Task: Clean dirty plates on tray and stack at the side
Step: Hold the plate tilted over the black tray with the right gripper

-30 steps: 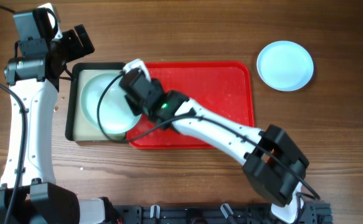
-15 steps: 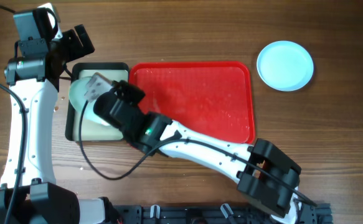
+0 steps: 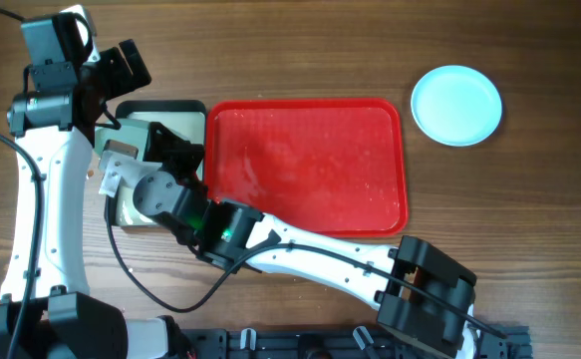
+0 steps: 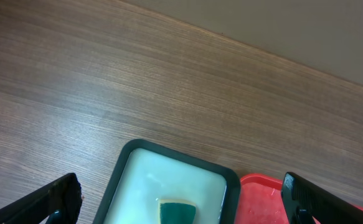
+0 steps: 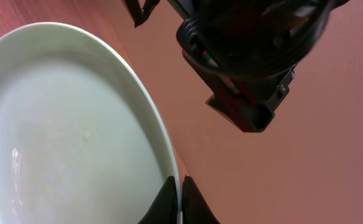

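Note:
The red tray (image 3: 310, 165) lies bare in the middle of the table. A pale blue plate (image 3: 456, 105) rests on the wood at the back right. My right gripper (image 5: 178, 190) is shut on the rim of a whitish plate (image 5: 63, 137), which is tilted on edge. In the overhead view that gripper (image 3: 131, 165) hangs over the small black-rimmed tray, and the arm hides most of the plate. My left gripper (image 4: 181, 208) stands wide open above the far end of that small tray, with nothing between its fingers.
The black-rimmed tray (image 3: 160, 105) has a pale inside and touches the red tray's left edge. A green and yellow sponge (image 4: 177, 210) lies in it. My right arm (image 3: 310, 249) stretches across the table's front. The left arm (image 3: 41, 199) runs along the left side.
My right arm has swung left, keeping the plate over the black-rimmed tray and turning it on edge. The left arm has stayed still.

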Controlling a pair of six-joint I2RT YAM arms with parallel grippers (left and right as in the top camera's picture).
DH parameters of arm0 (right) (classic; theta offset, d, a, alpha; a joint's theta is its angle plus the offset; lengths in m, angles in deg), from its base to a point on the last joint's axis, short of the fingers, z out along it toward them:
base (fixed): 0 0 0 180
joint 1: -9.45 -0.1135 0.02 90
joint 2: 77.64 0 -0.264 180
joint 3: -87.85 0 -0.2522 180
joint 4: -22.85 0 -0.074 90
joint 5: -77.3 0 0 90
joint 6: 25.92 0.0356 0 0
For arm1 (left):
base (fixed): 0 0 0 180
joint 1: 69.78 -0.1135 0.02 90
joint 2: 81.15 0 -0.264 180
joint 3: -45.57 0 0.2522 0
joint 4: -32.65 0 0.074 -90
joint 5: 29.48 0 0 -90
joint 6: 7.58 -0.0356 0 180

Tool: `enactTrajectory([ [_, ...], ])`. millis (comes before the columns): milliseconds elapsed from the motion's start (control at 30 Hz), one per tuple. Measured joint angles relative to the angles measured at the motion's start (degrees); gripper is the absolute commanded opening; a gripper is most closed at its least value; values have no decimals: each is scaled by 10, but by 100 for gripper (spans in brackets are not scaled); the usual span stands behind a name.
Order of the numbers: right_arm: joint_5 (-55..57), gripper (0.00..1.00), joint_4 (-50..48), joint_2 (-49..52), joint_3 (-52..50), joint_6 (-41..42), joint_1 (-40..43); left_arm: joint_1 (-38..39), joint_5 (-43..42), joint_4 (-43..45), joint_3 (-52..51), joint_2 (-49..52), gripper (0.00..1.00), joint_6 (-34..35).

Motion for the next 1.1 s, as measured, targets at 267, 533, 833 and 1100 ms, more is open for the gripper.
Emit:
enactTrajectory([
  [267, 2, 4, 0, 0, 0, -23, 0, 0, 0, 0, 0, 0, 100, 0],
  [533, 2, 5, 0, 0, 0, -23, 0, 0, 0, 0, 0, 0, 100, 0],
  [833, 2, 5, 0, 0, 0, -23, 0, 0, 0, 0, 0, 0, 100, 0],
  [1100, 2, 6, 35, 0, 0, -6, 0, 0, 0, 0, 0, 0, 100, 0],
])
